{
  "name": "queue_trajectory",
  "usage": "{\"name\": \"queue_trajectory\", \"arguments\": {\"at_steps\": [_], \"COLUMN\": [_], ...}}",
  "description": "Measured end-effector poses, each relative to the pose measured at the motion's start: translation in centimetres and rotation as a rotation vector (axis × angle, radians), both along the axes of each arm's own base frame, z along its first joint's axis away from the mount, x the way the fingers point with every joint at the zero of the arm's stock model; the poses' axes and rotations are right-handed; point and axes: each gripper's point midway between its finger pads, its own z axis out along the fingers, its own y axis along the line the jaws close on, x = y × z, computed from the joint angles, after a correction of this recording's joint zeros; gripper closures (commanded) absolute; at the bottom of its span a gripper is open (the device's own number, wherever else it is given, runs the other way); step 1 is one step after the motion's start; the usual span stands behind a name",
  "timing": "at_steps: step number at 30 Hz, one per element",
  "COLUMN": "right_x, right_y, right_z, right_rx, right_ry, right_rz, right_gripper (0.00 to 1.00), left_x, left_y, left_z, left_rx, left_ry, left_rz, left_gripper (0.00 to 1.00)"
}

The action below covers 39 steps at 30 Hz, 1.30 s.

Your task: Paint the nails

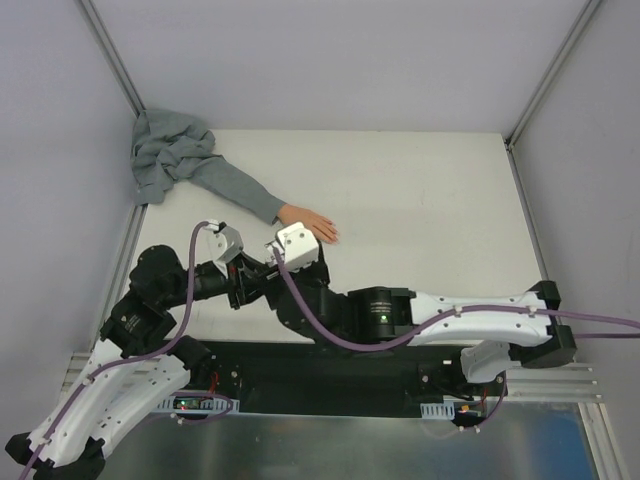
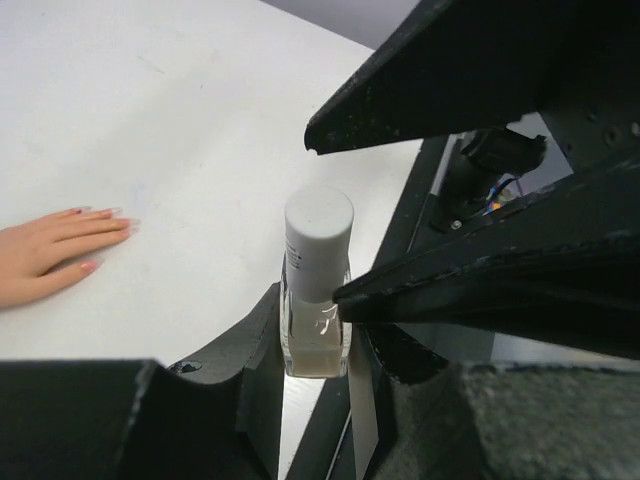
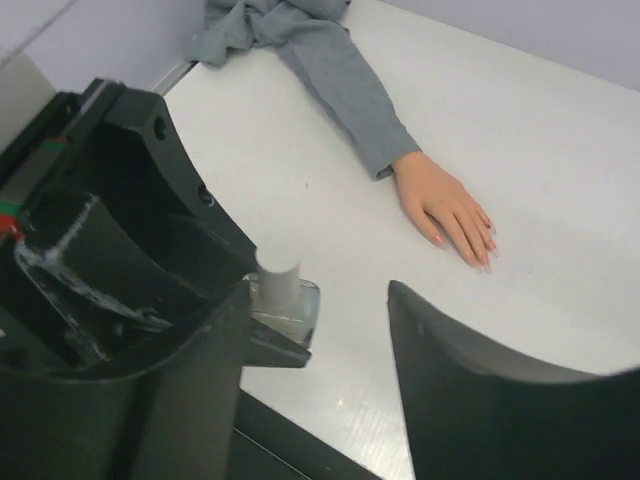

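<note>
The peach-pink fake hand [image 1: 308,222] lies flat on the white table, its grey sleeve [image 1: 225,185] running to the far left. Its tiny nails show at the fingertips in the left wrist view [image 2: 104,213] and the right wrist view [image 3: 484,252]. My left gripper [image 2: 318,352] is shut on the glass body of a small clear bottle [image 2: 316,340] with a white cap [image 2: 318,240], held upright. My right gripper [image 3: 316,290] is open, its jaws wide apart. The bottle [image 3: 288,305] stands just beside its left finger [image 3: 150,380]. Both grippers meet near the table's front left [image 1: 258,268].
The sleeve ends in a bunched grey cloth [image 1: 165,150] at the far left corner. Frame posts and grey walls enclose the table [image 1: 430,200]. The black base rail [image 1: 330,375] runs along the near edge.
</note>
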Motion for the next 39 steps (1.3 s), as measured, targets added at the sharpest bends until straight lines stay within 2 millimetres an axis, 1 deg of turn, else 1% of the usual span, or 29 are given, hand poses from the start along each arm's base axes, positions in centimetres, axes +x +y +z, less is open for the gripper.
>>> {"name": "queue_trajectory", "arguments": {"at_steps": [2,3,4,5,6,7,9,12,14,19,20,22,23,24,26,30,32,39], "right_x": [-0.5,-0.8,-1.4,-2.3,-2.7,-3.5,-4.8,-5.4,-5.6,-8.1,-8.5,-9.1,-9.3,-9.4,-9.6,-9.7,-9.6,-10.0], "right_y": [-0.7,-1.0,-1.3,-1.3,-1.7,-1.5,-1.3,-1.4,-1.3,-0.8,-0.7,-0.4,-0.1,0.1,0.5,1.0,1.0,1.0], "right_z": [0.2,0.4,0.6,0.2,0.9,1.1,1.3,1.2,1.2,2.3,2.5,3.0,3.3,3.6,4.1,4.1,4.1,4.5], "right_rx": [-0.003,0.003,0.008,-0.003,0.018,0.03,0.049,0.084,0.098,0.151,0.161,0.177,0.186,0.195,0.209,0.222,0.228,0.246], "right_ry": [0.004,0.008,0.017,0.03,0.037,0.059,0.091,0.128,0.143,0.15,0.151,0.156,0.157,0.158,0.161,0.183,0.191,0.198], "right_rz": [0.083,0.127,0.208,0.302,0.348,0.46,0.626,0.831,0.935,1.161,1.194,1.251,1.274,1.291,1.321,1.347,1.349,1.38], "right_gripper": [0.26,0.21,0.2,0.19,0.18,0.17,0.15,0.17,0.2,0.29,0.34,0.39,0.44,0.46,0.54,0.65,0.68,0.68], "left_x": [-0.6,-1.1,-1.6,-2.0,-2.2,-2.7,-3.8,-5.9,-7.3,-9.7,-10.0,-10.5,-10.6,-10.7,-10.8,-11.0,-11.1,-11.1], "left_y": [-0.1,-0.2,-0.3,-0.5,-0.6,-0.8,-1.0,-1.1,-1.1,-0.5,-0.4,-0.2,-0.2,-0.2,-0.2,-0.1,-0.1,-0.1], "left_z": [0.2,0.3,0.5,0.8,1.1,1.5,2.1,3.0,3.6,4.6,4.8,4.9,5.0,5.0,4.9,4.9,4.9,5.1], "left_rx": [-0.012,-0.021,-0.029,-0.042,-0.053,-0.068,-0.087,-0.11,-0.121,-0.141,-0.144,-0.147,-0.147,-0.147,-0.146,-0.145,-0.145,-0.145], "left_ry": [0.005,0.007,0.016,0.015,0.01,0.008,0.01,0.016,0.021,0.001,0.0,-0.003,-0.003,-0.002,0.0,0.001,0.001,-0.001], "left_rz": [-0.026,-0.048,-0.073,-0.098,-0.115,-0.14,-0.202,-0.312,-0.385,-0.486,-0.499,-0.522,-0.527,-0.531,-0.54,-0.552,-0.555,-0.556], "left_gripper": [1.0,1.0,1.0,1.0,1.0,1.0,1.0,1.0,1.0,1.0,1.0,1.0,1.0,1.0,1.0,1.0,1.0,1.0]}}
